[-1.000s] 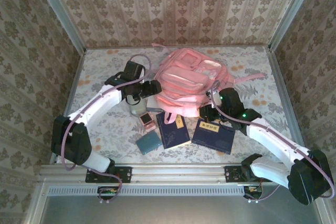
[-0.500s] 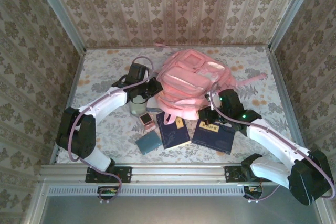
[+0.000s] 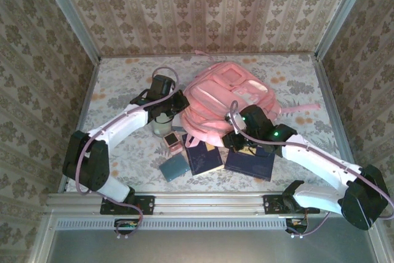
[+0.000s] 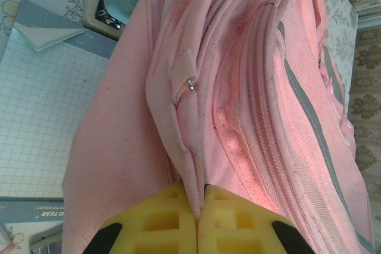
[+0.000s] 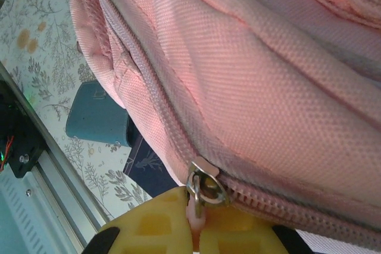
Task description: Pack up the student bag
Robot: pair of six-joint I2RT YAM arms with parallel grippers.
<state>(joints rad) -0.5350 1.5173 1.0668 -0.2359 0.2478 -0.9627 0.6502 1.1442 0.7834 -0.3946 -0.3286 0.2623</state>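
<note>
The pink student bag (image 3: 228, 97) lies at the middle back of the table. My left gripper (image 3: 181, 104) is at its left side. In the left wrist view that gripper (image 4: 197, 197) is shut on a fold of the bag's pink fabric (image 4: 250, 87), below a small zipper tab (image 4: 183, 75). My right gripper (image 3: 233, 141) is at the bag's near edge. In the right wrist view it (image 5: 196, 221) is shut on the pink pull of the metal zipper slider (image 5: 205, 185), and the bag's fabric (image 5: 250, 69) bulges above the zipper.
In front of the bag lie two dark blue books (image 3: 204, 155) (image 3: 249, 161), a teal pouch (image 3: 174, 167) and a small pink item (image 3: 172, 143). A clear jar (image 3: 162, 124) and a grid-paper pad (image 4: 41, 117) sit by the left gripper. A metal rail (image 3: 203, 201) runs along the near edge.
My left gripper has shut on the bag's fabric. My right gripper has moved left along the bag's near edge with the zipper pull, and the bag has shifted and turned a little.
</note>
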